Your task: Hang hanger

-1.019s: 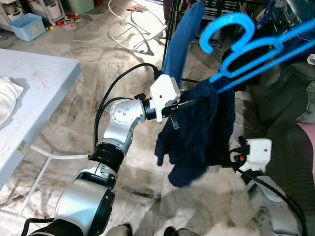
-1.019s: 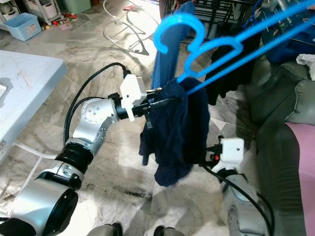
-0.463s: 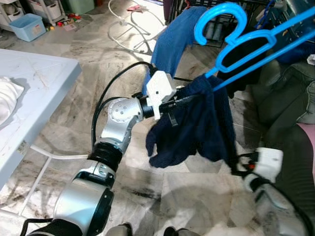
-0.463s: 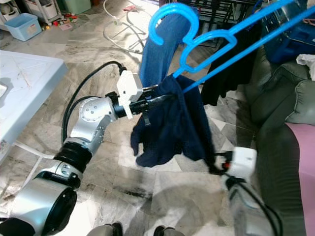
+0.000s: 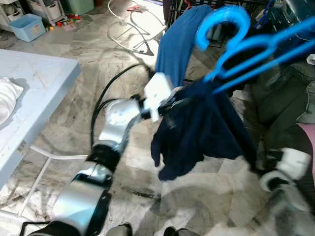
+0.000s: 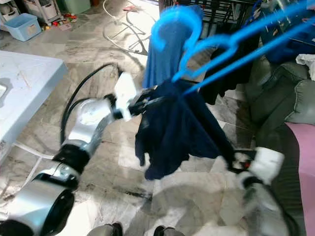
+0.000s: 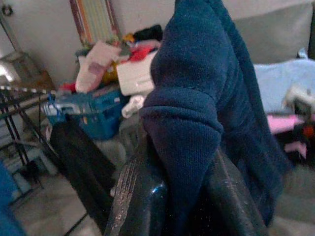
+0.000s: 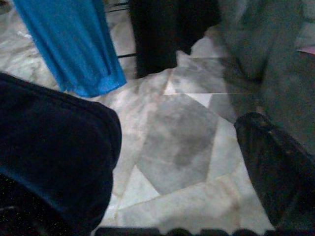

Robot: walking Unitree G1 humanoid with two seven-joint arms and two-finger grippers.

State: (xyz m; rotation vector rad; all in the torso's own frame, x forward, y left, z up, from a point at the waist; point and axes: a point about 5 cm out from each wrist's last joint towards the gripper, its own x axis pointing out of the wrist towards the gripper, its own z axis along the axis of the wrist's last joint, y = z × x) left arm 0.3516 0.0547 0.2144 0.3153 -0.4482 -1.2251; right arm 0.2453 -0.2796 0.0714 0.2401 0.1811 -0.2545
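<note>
The left gripper (image 7: 172,196), fingers clamped on a fold of a dark navy garment (image 5: 202,132), held it draped on a bright blue plastic hanger (image 5: 246,44) raised toward a clothes rack (image 5: 216,7), likely to steady it, while the right gripper (image 8: 172,216), fingers apart, hung low beside the hem.

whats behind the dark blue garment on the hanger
Behind the navy garment on the blue hanger hangs a lighter blue cloth on a black rack. The garment covers the cloth's lower end.
</note>
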